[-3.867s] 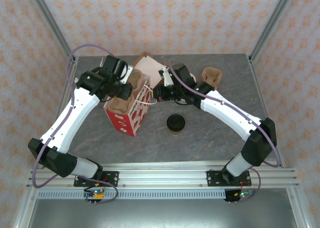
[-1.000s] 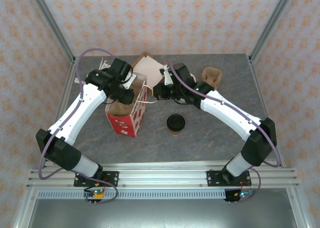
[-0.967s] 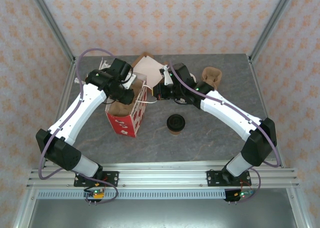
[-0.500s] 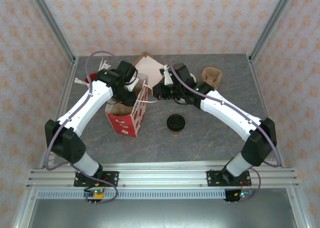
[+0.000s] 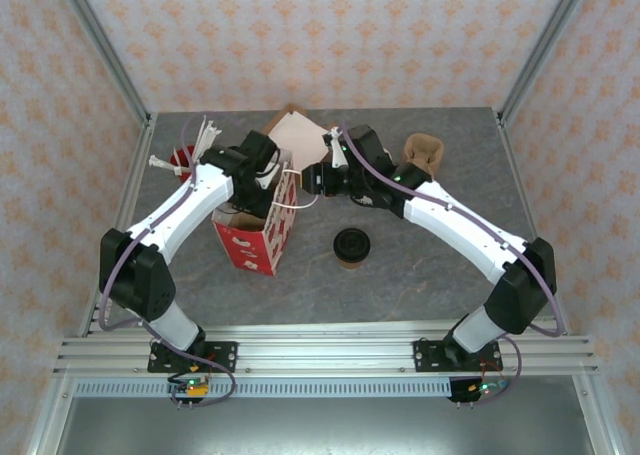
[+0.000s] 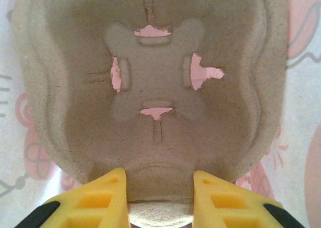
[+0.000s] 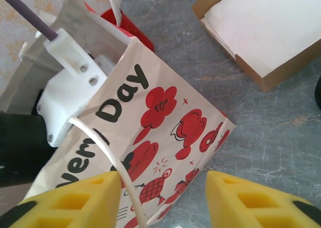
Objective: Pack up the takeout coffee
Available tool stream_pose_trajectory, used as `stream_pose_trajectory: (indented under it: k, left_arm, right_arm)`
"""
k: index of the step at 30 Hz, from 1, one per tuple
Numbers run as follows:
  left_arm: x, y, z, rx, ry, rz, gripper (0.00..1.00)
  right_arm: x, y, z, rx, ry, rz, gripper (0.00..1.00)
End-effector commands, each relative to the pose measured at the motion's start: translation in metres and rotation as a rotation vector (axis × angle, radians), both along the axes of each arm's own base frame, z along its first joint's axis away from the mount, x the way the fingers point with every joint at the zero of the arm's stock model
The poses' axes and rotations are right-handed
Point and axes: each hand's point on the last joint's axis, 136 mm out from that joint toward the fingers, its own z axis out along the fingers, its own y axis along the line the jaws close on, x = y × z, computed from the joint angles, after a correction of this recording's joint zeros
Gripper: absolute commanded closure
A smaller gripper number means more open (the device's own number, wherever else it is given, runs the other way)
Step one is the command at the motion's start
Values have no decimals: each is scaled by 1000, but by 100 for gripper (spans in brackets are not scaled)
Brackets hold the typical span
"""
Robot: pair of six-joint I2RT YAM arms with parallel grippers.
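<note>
The takeout coffee (image 5: 351, 245), a tan cup under a black lid, stands on the table right of the red-and-white paper bag (image 5: 262, 237). My left gripper (image 5: 260, 180) reaches down into the bag's open top. In the left wrist view its yellow fingers (image 6: 108, 195) press on either side of the near edge of a tan pulp cup carrier (image 6: 155, 77), which lies inside the bag. My right gripper (image 7: 163, 180) hovers open by the bag's right side (image 7: 165, 123). The white handle string (image 7: 108, 153) runs past its left finger.
A brown box with white paper (image 5: 295, 135) lies behind the bag. A second pulp carrier (image 5: 422, 153) stands at the back right. A red holder with white sticks (image 5: 185, 153) is at the back left. Metal frame posts edge the table.
My right gripper has opened and let go of the bag's handle string. The left arm has come down, its wrist lower over the bag's mouth.
</note>
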Motion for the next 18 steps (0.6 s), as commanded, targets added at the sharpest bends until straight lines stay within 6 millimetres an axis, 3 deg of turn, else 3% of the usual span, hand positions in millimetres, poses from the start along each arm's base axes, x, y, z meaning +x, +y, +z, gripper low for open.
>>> stream_pose_trajectory:
  k: [1,18]
  left_arm:
    - [7,5,-12,22,7,38,71]
    - [15,6,-63,59,61,83,69]
  right_arm:
    - [-3,-13,16,-11,-66,-29,45]
    - [-7,-32,17,-57,-111,-68,36]
